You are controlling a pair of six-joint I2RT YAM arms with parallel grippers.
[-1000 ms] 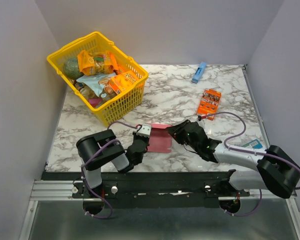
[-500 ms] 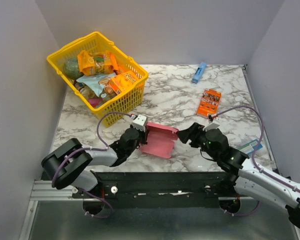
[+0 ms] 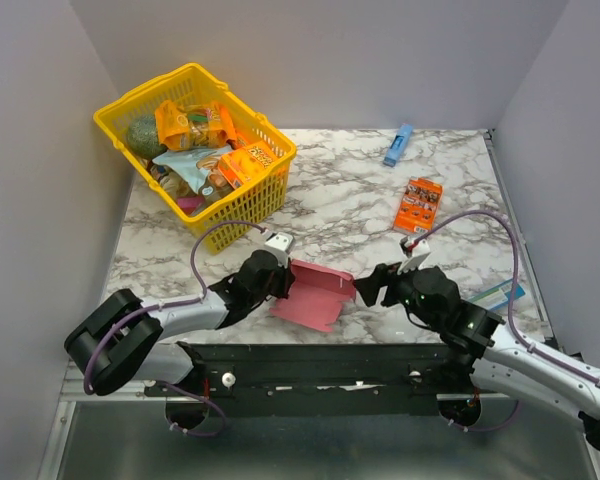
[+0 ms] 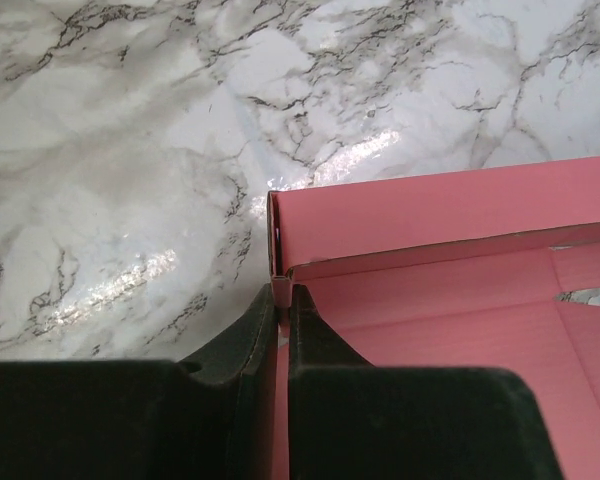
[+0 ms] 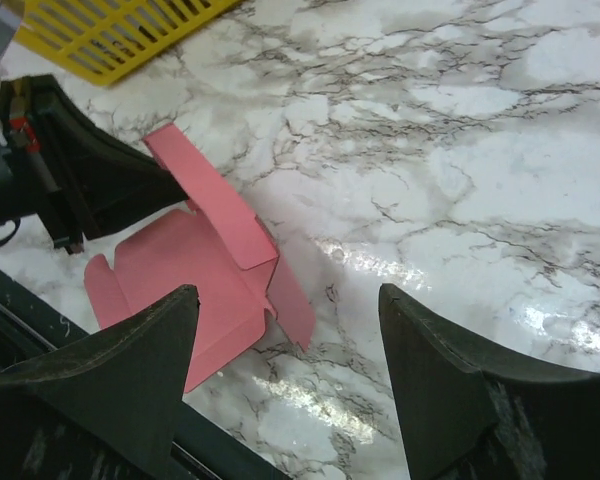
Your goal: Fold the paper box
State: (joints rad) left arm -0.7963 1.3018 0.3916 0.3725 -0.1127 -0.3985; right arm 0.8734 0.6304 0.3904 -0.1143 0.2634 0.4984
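Right fingers (image 3: 370, 288) have sprung wide open, empty, at 3 o'clock of the paper box (image 3: 315, 297), which lies 10-to-4 on the near counter (image 3: 360, 200), left fingers (image 3: 280, 283) pinching its 9 o'clock edge.

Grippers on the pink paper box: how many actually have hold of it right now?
1. The left gripper is shut on an upright wall at one end of the paper box; the right gripper stands open at the opposite end, holding nothing.

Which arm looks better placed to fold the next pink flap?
The right, I think. Its pincer is open and free beside the paper box, while the left pincer is shut on the box's edge, holding it.
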